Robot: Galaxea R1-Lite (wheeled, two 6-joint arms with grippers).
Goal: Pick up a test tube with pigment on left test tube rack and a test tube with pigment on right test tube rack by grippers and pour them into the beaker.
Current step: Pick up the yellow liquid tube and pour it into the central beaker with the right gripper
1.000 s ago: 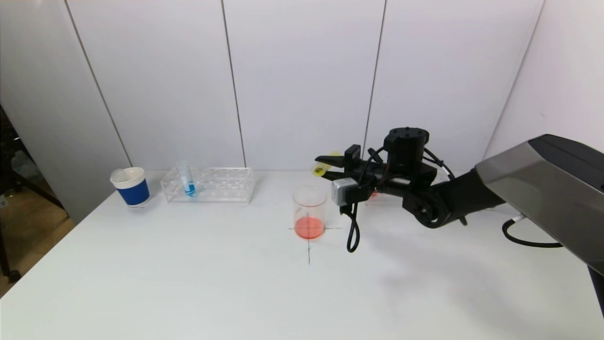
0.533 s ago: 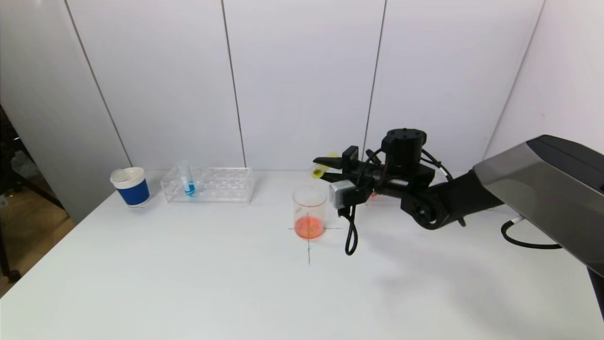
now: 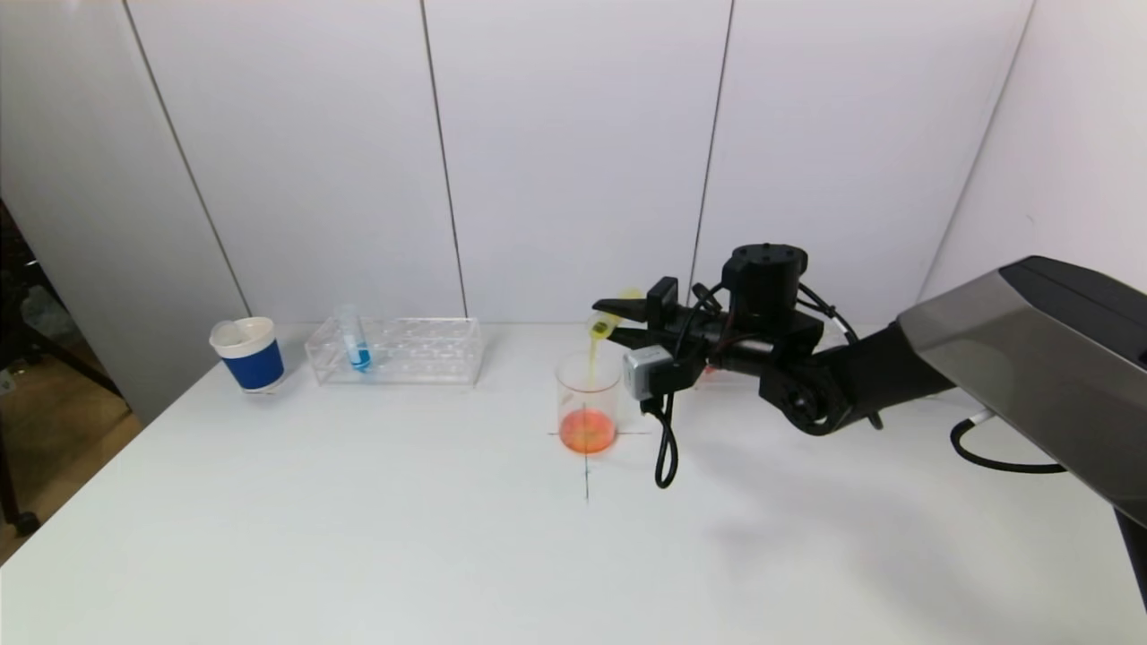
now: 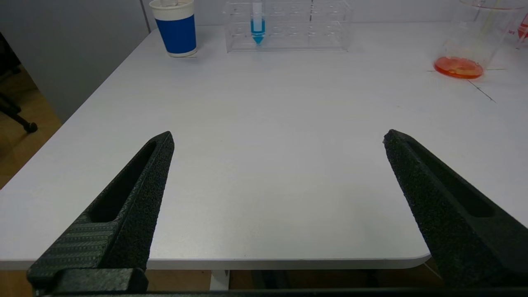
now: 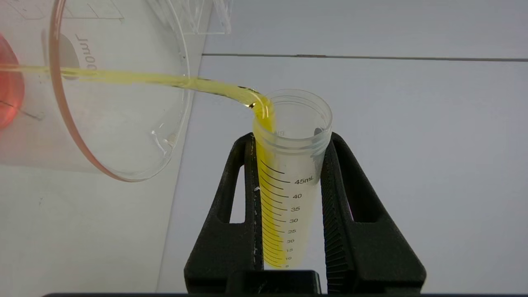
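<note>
A white table point(image 3: 358, 537) is standing before pale wall panels, and nearest of all the left gripper point(image 4: 278, 140) is hovering well above the table's front edge, spread wide with nothing between its fingers. Farther in, the beaker point(image 3: 588, 400) is sitting on a pencilled cross with a shallow pool of orange-red liquid at its bottom. Just above its rim, the right gripper point(image 3: 616, 321) is clamping a clear graduated test tube point(image 5: 288, 181) around its upper body, tipped almost level, and yellow pigment point(image 5: 165, 80) is streaming from its mouth into the beaker. The tube is looking light, smooth and rigid, likely slippery plastic, so gripping below the threaded lip seems the sound place; squeezing harder would probably gain little. Beyond, to the left, a clear rack point(image 3: 396, 350) is holding one upright tube of blue pigment point(image 3: 356, 344), with a blue-and-white paper cup point(image 3: 247, 354) beside it. The right rack is mostly sitting hidden behind the arm.
</note>
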